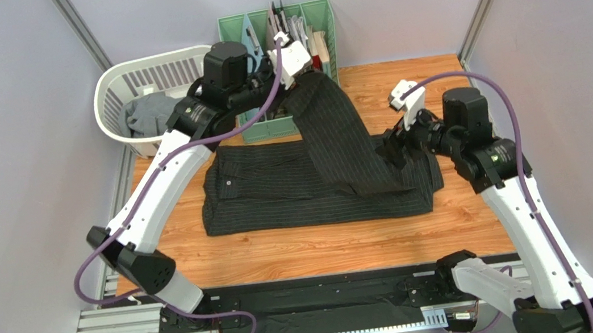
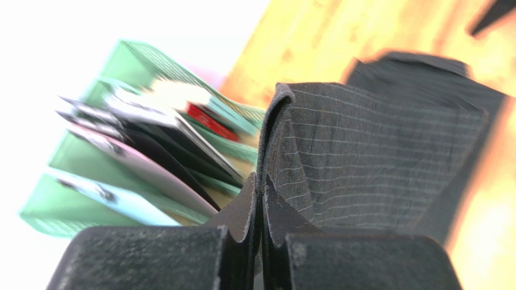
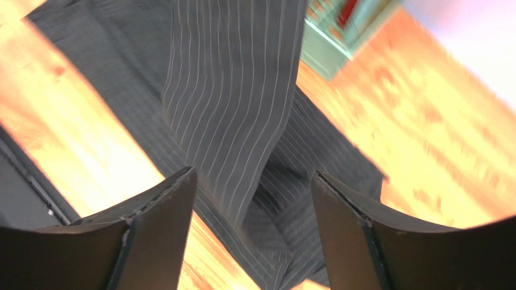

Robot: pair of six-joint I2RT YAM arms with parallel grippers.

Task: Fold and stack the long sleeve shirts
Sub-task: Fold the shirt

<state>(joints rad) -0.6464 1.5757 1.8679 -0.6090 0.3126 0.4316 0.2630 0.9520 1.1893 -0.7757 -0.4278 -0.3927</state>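
Black shirt is found lying flat at mid-table. One sleeve is held raised by the left gripper, its fingers pressed together on the cuff end, close to the rack. This is judged a lift so the sleeve can be laid across the body. The right gripper is noted with fingers spread above the sleeve's lower end, nothing held, presumably placed to steady the fold line. Grey shirt is seen in the basket, not yet folded.
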